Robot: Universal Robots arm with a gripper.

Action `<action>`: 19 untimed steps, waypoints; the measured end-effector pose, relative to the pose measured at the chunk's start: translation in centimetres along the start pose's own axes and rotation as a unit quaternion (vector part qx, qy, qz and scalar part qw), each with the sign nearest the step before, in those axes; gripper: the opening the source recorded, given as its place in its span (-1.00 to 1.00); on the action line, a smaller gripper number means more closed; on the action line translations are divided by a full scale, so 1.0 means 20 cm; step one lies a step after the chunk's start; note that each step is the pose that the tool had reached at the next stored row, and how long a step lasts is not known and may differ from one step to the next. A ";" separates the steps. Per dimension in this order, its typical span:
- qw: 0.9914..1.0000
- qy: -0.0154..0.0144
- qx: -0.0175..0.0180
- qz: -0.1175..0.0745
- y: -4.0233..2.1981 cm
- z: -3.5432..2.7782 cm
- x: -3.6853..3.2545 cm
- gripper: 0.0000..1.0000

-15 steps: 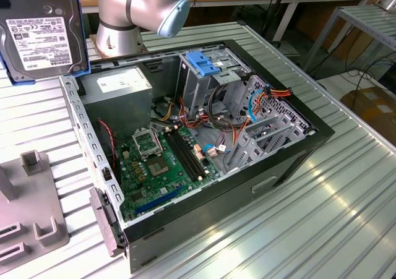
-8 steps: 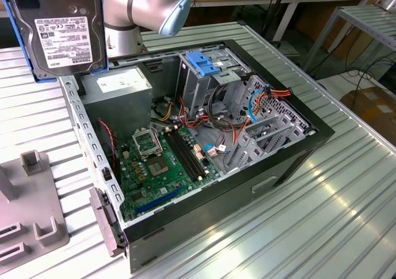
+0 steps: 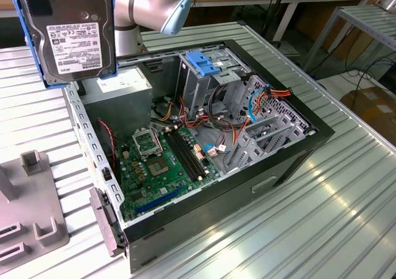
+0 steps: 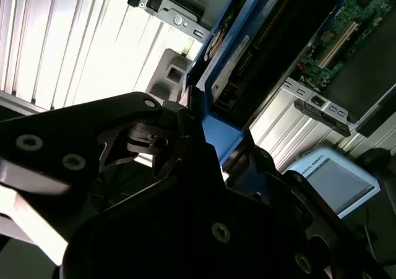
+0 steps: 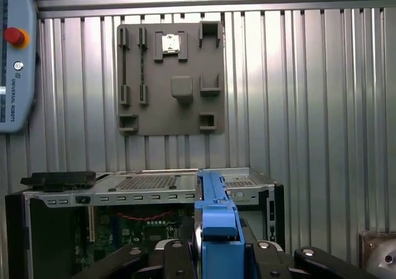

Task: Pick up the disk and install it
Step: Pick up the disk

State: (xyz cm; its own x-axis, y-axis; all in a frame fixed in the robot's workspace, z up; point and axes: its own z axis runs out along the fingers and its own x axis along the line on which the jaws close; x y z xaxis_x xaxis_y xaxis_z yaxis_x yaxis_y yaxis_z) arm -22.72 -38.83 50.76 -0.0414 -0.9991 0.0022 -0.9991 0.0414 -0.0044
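The disk (image 3: 74, 31) hangs high over the case's corner at the exterior view's left. It has a dark metal body with a white label and a bright blue bracket along its edges. My gripper (image 5: 216, 257) is shut on it. In the first wrist view the blue bracket (image 5: 216, 211) stands edge-on between my black fingers (image 5: 176, 260). In the second wrist view the disk (image 4: 247, 62) runs away from my gripper (image 4: 204, 137) above the case. The open computer case (image 3: 297, 161) lies below, with the motherboard (image 3: 164, 161) showing.
A drive cage with a light-blue latch block (image 3: 207, 62) stands at the case's far side, beside a grey box with a white label (image 3: 117, 84). A grey fixture plate (image 5: 170, 81) lies on the ribbed metal table (image 3: 334, 217). A teach pendant (image 5: 12, 56) rests nearby.
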 end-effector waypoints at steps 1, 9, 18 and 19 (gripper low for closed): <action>1.000 0.000 0.000 0.000 -0.015 0.000 0.000 -0.26; 1.000 0.000 0.000 0.000 -0.160 0.003 -0.006 -0.26; 1.000 0.000 0.000 0.000 -0.246 0.017 0.067 -0.26; 1.000 0.000 0.000 0.000 -0.269 0.020 0.067 -0.26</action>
State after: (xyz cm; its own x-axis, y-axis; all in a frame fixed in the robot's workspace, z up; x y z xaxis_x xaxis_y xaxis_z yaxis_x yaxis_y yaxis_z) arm -17.39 -40.38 50.40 -0.0414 -0.9991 0.0021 -0.9991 0.0414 -0.0045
